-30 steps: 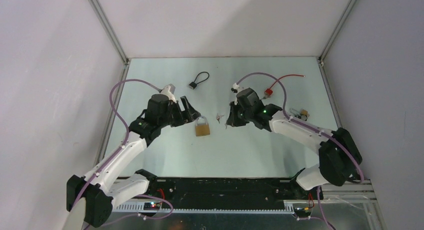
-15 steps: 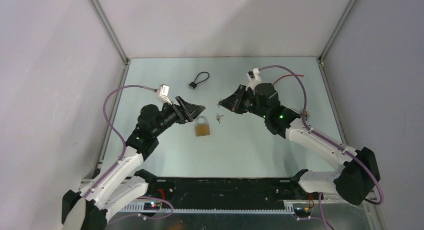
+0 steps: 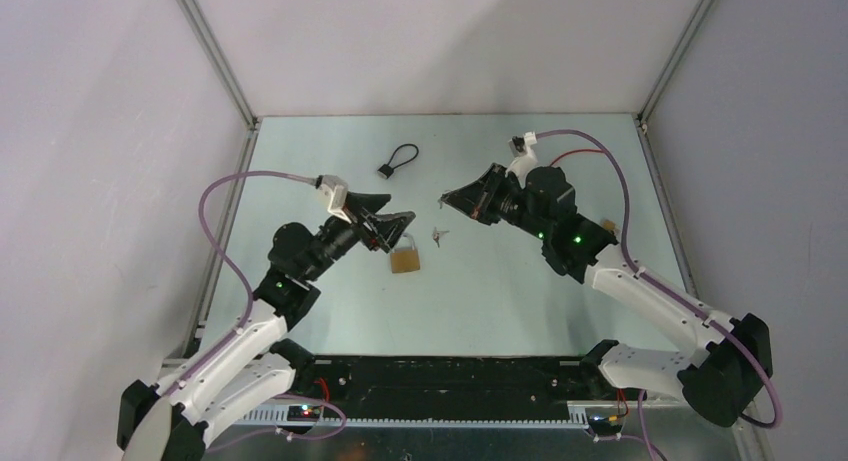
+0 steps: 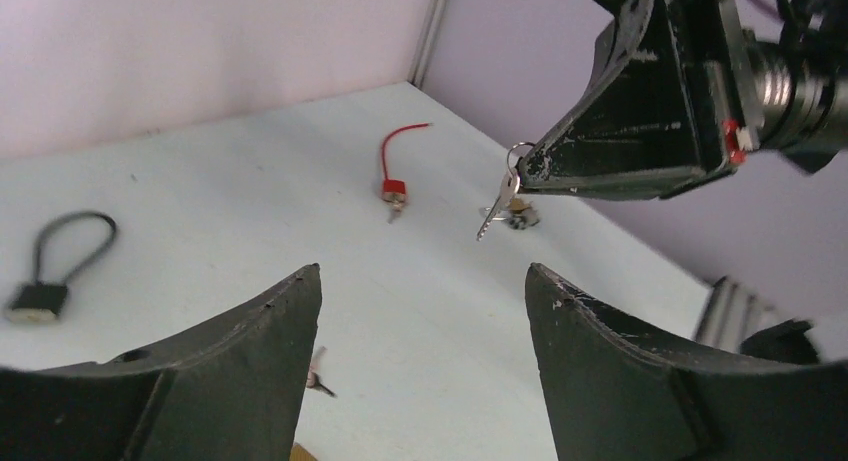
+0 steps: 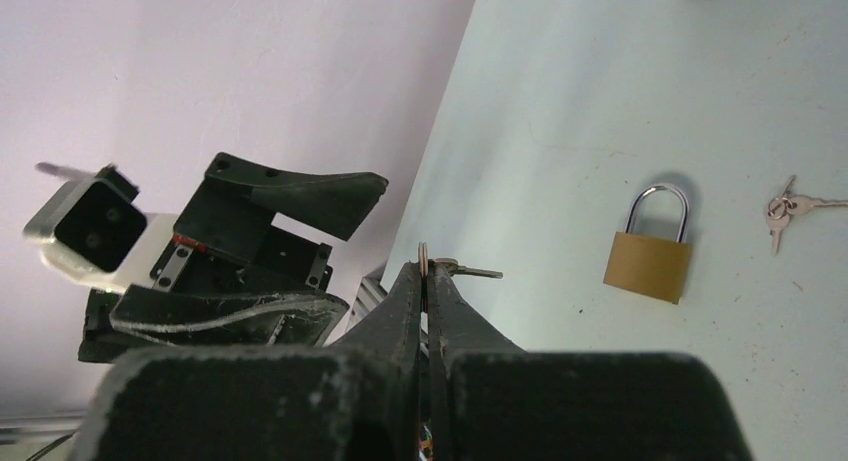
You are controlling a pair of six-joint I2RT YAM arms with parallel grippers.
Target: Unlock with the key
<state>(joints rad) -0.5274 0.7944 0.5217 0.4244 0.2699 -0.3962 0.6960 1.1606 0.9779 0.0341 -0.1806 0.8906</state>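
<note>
A brass padlock (image 3: 404,261) with a steel shackle lies flat mid-table; it also shows in the right wrist view (image 5: 650,253). My right gripper (image 3: 448,197) hovers above the table to the padlock's right, shut on the ring of a small silver key (image 5: 466,271), which hangs from its tips in the left wrist view (image 4: 498,203). My left gripper (image 3: 397,227) is open and empty, raised just above and left of the padlock, its fingers (image 4: 250,351) pointing toward the right gripper (image 4: 532,171).
A second bunch of keys (image 3: 438,233) lies on the table right of the padlock. A black cable lock (image 3: 395,161) lies at the back. A red cable lock (image 4: 393,186) and another small lock (image 3: 607,225) lie to the right. Frame walls enclose the table.
My right gripper has risen off the table beside the loose keys and turned, holding a key. My left gripper has lifted and turned toward the padlock and the right gripper.
</note>
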